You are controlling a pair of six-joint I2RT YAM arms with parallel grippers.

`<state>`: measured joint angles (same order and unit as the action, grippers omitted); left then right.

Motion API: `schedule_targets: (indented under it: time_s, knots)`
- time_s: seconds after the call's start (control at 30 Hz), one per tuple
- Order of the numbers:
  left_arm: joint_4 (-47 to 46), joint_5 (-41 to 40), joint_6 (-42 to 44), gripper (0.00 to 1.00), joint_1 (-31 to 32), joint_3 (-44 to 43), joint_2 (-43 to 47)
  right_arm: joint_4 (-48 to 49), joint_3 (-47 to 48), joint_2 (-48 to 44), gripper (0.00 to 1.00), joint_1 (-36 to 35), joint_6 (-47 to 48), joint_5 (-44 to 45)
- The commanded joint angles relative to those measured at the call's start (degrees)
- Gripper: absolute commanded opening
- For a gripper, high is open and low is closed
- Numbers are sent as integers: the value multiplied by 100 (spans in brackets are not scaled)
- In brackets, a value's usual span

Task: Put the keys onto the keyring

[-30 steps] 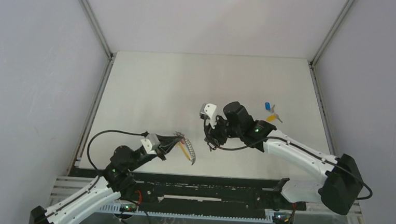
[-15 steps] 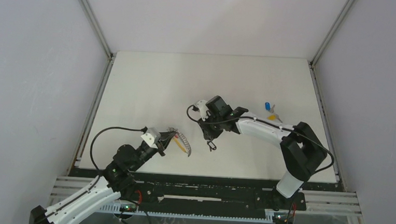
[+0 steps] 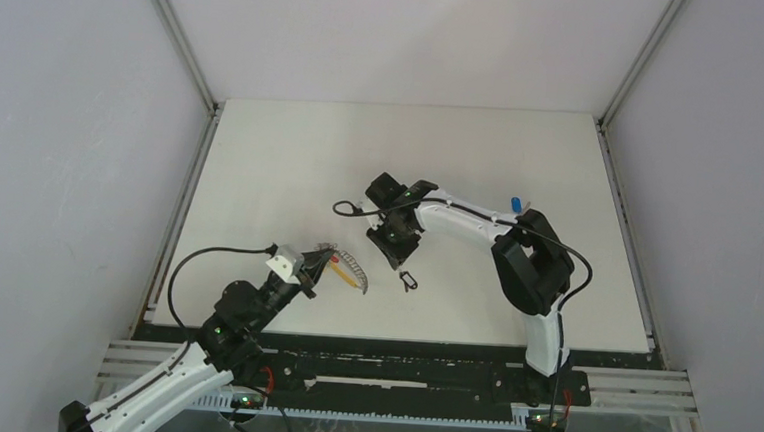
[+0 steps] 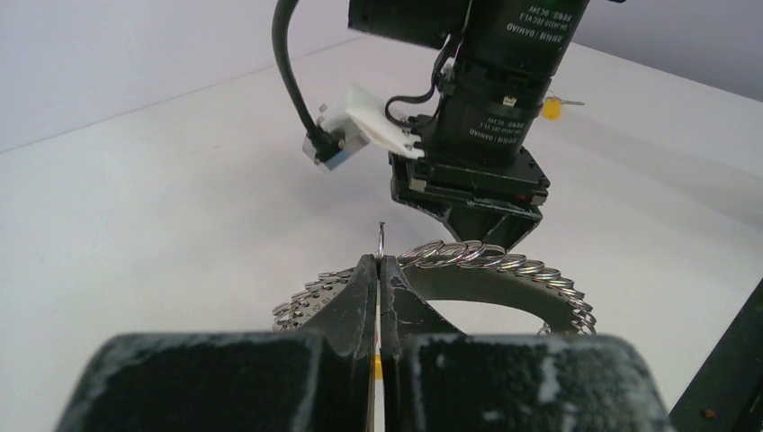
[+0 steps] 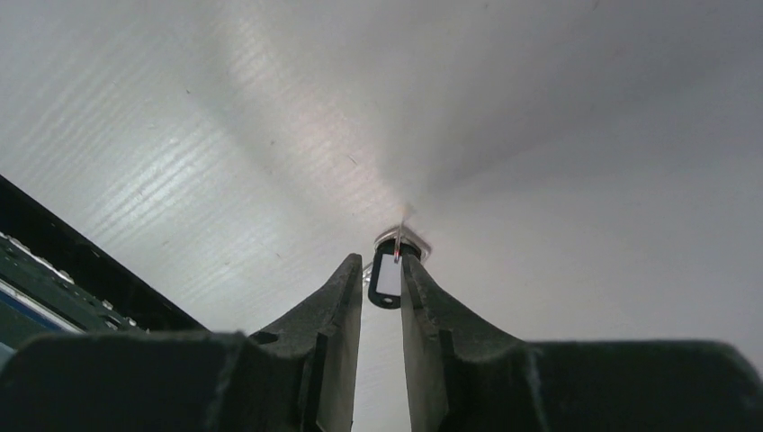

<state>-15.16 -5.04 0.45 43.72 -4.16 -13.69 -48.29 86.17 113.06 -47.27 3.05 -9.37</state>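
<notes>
The key (image 3: 407, 279) lay on the table (image 3: 291, 170) near the keyring (image 4: 490, 256); it looked light, stiff and slippery, best pinched across its flat black-rimmed head. The right gripper (image 5: 381, 263) hovered part open just above that head, not yet gripping it, and the key's long axis ran along the fingers, metal end pointing away. The left gripper (image 4: 379, 263) was clamped on the keyring's thin wire, its floppy chain curving beyond.
</notes>
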Motion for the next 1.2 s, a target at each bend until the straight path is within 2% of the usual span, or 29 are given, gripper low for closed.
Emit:
schedule_targets:
  time_s: [0.0,0.57,1.17]
  knots:
    - [-269,-63,-96,0,4,-32,61,-545,425,170,22,-72,149,184]
    - [-279,-57,-90,0,4,-32,86,-1208,1169,973,22,-79,307,186]
    - [-308,16,-81,0,4,-32,60,-1453,1331,1150,15,-107,398,109]
